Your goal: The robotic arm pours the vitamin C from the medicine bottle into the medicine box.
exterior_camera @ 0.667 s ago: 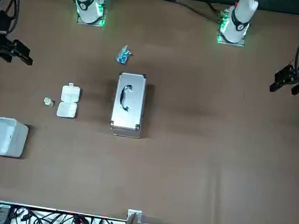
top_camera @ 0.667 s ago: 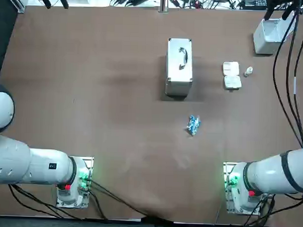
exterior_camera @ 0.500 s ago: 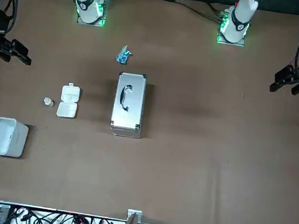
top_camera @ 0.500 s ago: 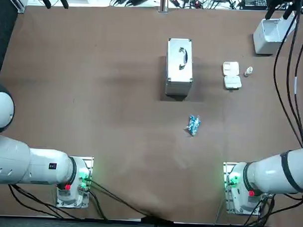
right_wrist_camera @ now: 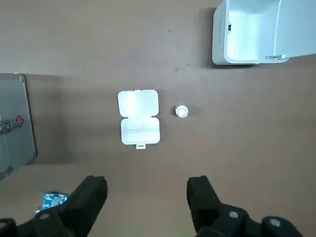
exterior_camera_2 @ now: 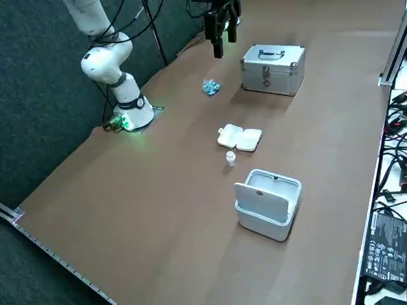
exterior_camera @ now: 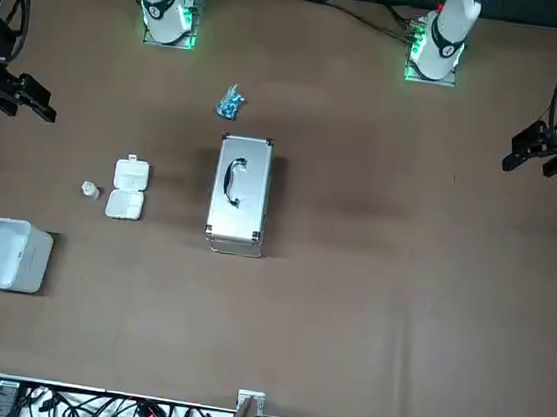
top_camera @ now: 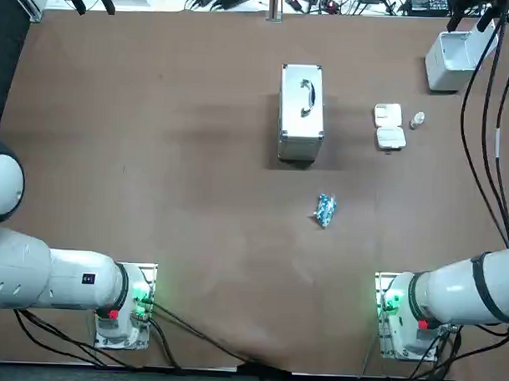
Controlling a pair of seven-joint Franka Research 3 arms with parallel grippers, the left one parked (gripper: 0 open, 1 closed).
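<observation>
White medicine box (right_wrist_camera: 138, 117) is laid open for filling beside the medicine bottle (right_wrist_camera: 181, 111), while the right claw (right_wrist_camera: 146, 190) is held spread, empty, above them.

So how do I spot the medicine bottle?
Find the silver metal case with a handle, then the flat white pill box beside it, where the open right gripper hangs high above. The little round white bottle stands just past that box, the tiniest thing there.

Glossy white right arm (top_camera: 460, 294), green-lit base (top_camera: 398, 317), black cables (top_camera: 483, 123), black two-fingered right pincer (right_wrist_camera: 147, 181) spread wide above the desk (top_camera: 196, 197)
</observation>
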